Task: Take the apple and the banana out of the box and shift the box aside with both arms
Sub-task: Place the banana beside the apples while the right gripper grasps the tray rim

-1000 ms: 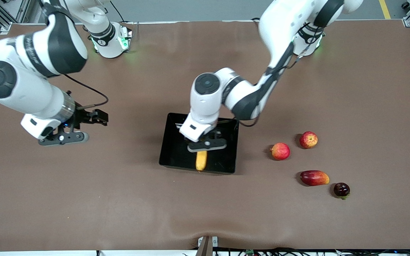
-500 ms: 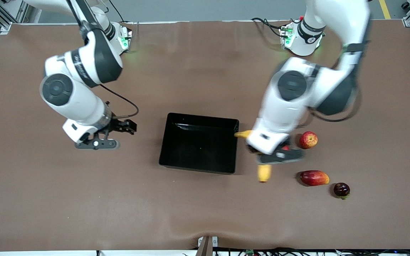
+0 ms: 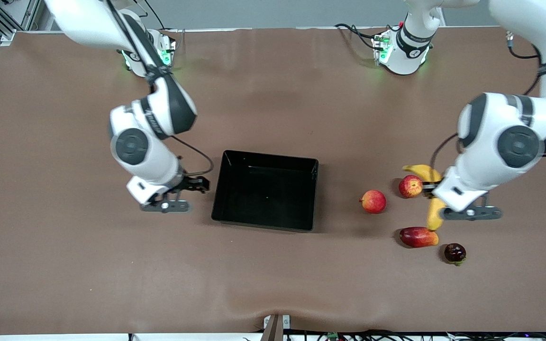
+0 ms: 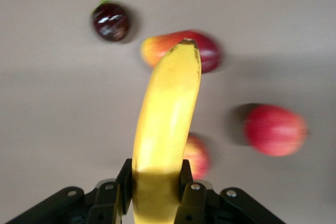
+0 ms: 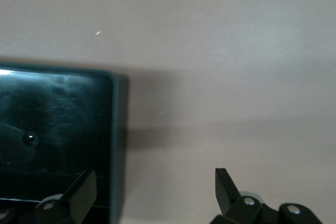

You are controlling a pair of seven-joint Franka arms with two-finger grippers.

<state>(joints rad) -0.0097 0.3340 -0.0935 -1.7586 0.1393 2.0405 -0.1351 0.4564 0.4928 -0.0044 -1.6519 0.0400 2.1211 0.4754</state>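
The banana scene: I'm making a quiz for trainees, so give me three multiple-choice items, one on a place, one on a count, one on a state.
1. Where is the banana?
A. in the tray
B. in the left pincer, over the fruits
C. on the table beside the tray

2. How many fruits lie on the table?
A. two
B. four
C. six

3. How is the right pincer?
A. open, empty
B. shut on an apple
C. shut on the tray's wall

Key: 1 B, the left pincer clamps it. 2 B, two apples, a mango and a dark purple fruit. 3 A, its fingers stand apart beside the tray.
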